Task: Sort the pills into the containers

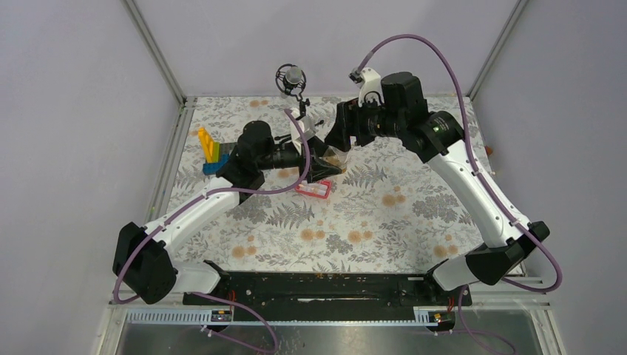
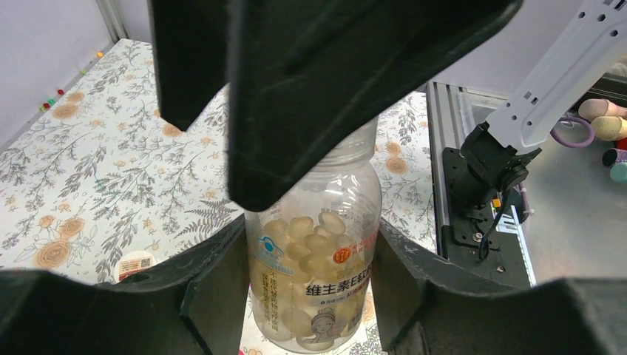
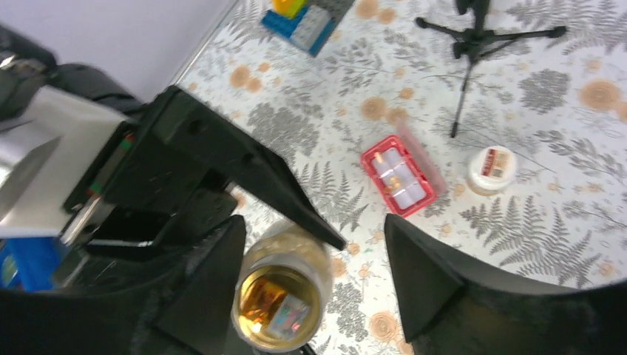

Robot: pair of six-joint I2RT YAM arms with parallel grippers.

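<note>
- Firmly, the left tool is clamped on the clear yellowish bottle: its two dark fingers press on the bottle's opposite sides, low on the body.
- Many pale yellowish pills fill the lower part of this bottle, behind a label with printed characters.
- From above, the bottle is near the middle of the table, a little toward the far edge. It is lifted from the flowered cloth.
- The right tool is at the bottle's upper end, with its fingers apart and one on each side. A clear gap shows between the bottle and one finger, so it does not grip the bottle.
- In the left wrist view, a finger of the right tool covers the bottle's top, so a cap cannot be seen.
- The pink compartment box lies open on the cloth, just beside the left tool on the side of the near edge. Small orange bits are in its compartments.
- The white-capped bottle stands upright near the pink box, not touching it.
- A toy-brick block is toward the left edge, and a small black tripod stands toward the far edge.
</note>
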